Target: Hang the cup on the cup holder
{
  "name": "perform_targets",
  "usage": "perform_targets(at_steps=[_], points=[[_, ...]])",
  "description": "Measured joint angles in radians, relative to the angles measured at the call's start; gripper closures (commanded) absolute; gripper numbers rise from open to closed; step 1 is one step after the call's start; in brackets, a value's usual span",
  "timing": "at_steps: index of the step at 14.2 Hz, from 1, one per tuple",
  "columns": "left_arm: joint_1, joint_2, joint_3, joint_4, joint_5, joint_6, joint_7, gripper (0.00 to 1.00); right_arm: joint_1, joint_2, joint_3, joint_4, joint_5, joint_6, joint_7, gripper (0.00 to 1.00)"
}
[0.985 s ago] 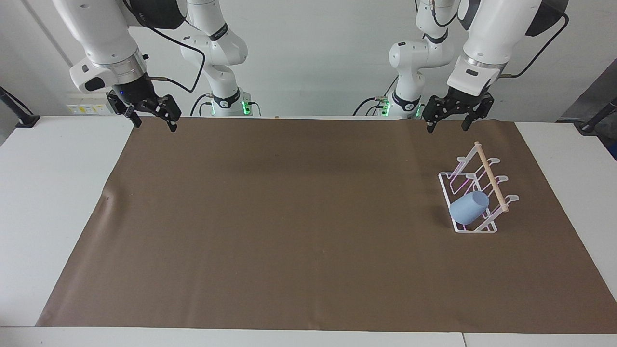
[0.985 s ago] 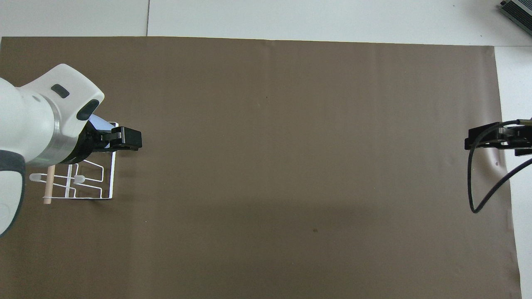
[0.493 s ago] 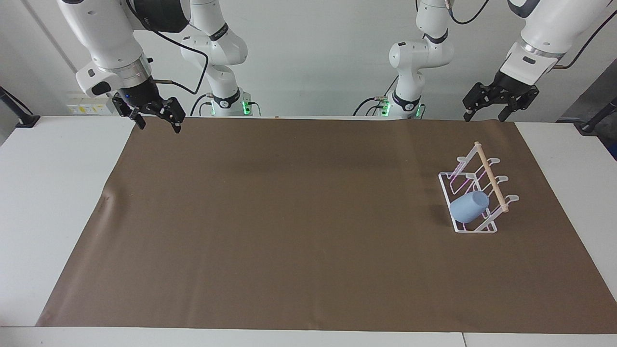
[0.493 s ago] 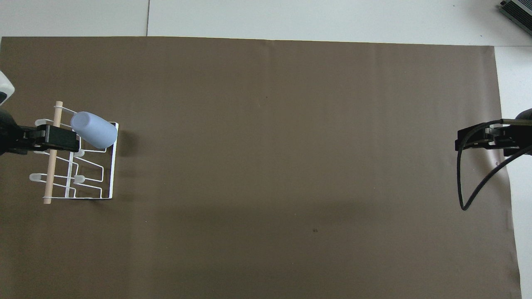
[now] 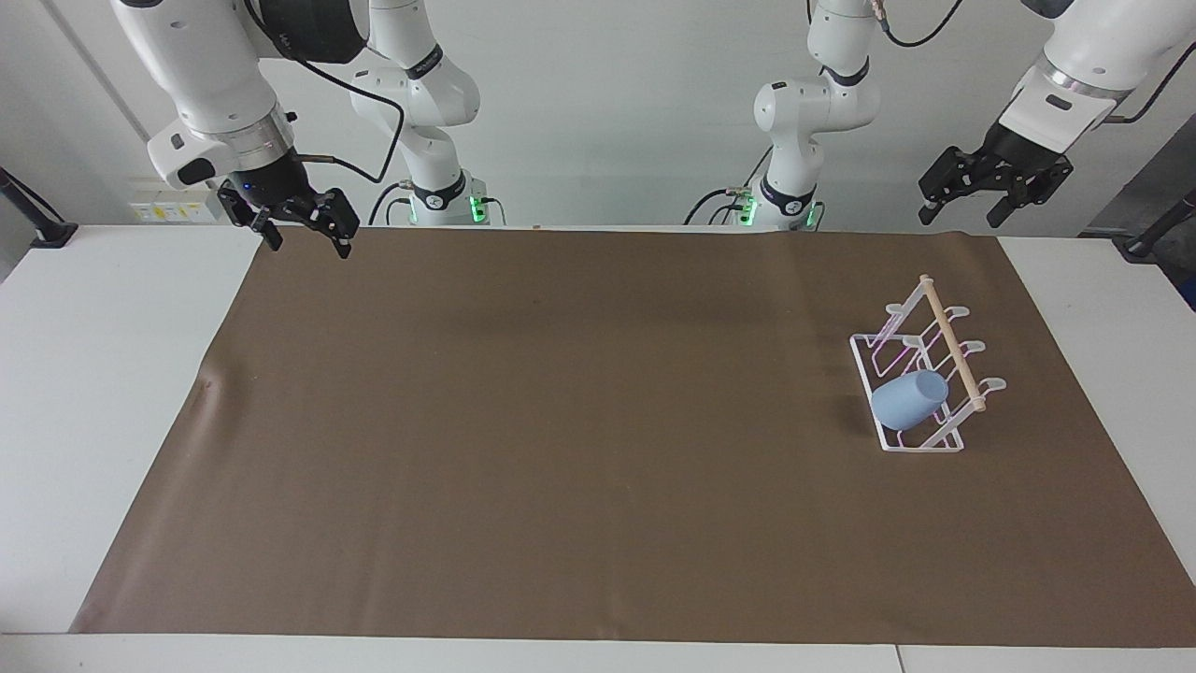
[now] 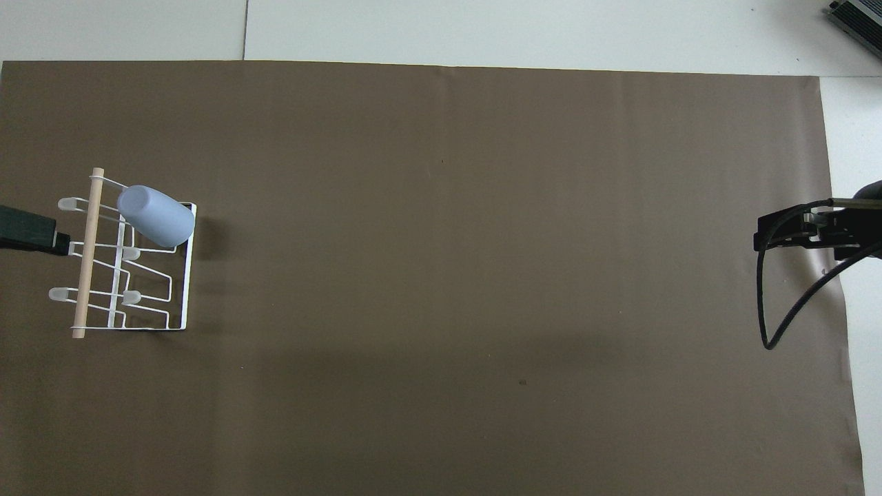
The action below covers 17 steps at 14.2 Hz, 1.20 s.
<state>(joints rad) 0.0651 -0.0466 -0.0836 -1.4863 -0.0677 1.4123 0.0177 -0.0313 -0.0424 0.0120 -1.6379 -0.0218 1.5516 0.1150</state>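
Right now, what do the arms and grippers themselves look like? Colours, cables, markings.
Both are white Franka arms with dark grey joint bands and a silver ring at the wrist. The left gripper and right gripper are black, two-fingered. Black cables loop from each wrist; a small blue light shows above the right gripper. Green lights glow at both bases.

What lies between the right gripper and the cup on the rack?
Only bare brown mat, in the facing view, between the right gripper and the cup.

White table (image 5: 112, 374) carries a brown mat (image 5: 579, 421) covering most of its top. Cup holder (image 5: 920, 374) sits directly on the mat, toward the left arm's end.
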Motion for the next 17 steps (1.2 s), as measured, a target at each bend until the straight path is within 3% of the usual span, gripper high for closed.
perform_targets(at_steps=[10,17], points=[[0.032,0.017,0.014,0.046,0.051,-0.02,0.136,0.0,0.0,0.0,0.0,0.0,0.0,0.0,0.0,0.0],[0.033,-0.011,0.032,-0.004,0.054,-0.03,0.167,0.0,0.0,0.0,0.0,0.0,0.0,0.0,0.0,0.0]])
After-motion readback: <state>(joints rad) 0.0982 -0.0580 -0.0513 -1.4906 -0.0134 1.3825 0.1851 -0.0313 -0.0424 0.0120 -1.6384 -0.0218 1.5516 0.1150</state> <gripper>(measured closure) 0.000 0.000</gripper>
